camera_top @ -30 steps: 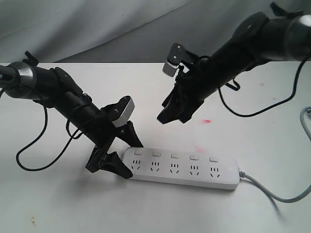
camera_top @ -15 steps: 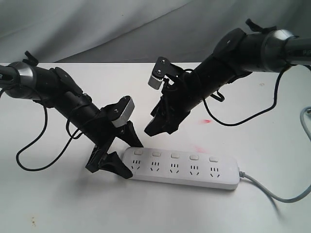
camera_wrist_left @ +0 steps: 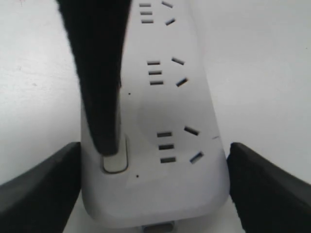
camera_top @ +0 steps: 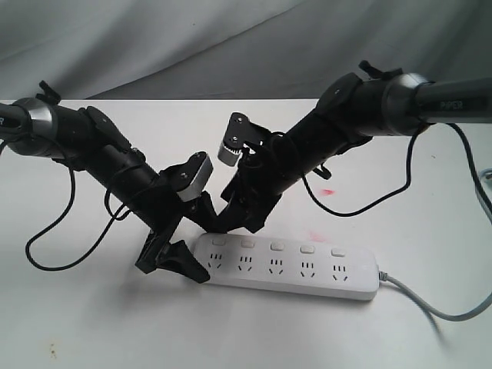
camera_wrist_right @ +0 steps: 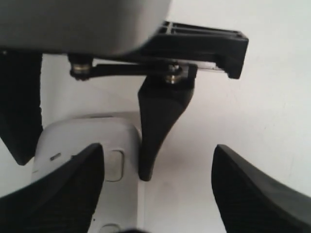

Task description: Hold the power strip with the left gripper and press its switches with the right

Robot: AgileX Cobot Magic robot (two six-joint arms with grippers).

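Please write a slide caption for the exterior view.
Black left tool grips one end of a long white plastic power strip; black right tool aims at its first square white switch.

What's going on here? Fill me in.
The left gripper clamps the end of the power strip, which lies on the table. The right gripper, fingers open, hangs over that same end, with one finger tip at the first switch. Whether it is pressed in, the pictures do not show.
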